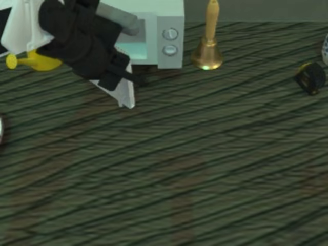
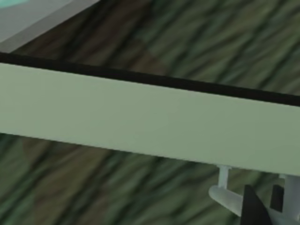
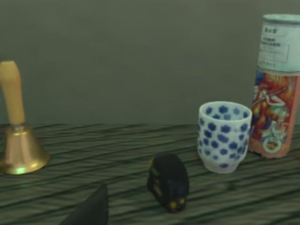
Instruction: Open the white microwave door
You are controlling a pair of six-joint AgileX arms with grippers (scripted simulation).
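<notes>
white microwave door (image 1: 124, 91) swung open, left gripper (image 1: 134, 78) at handle

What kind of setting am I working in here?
Probably a rendered tabletop test scene, not a real kitchen: a dark wood-grain table carries a small white microwave, a brass bell, and a blue-flowered cup against a blank wall.

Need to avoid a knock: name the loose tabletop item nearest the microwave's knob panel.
The brass bell, standing just right of the knobs; the black tape measure lies much farther right.
</notes>
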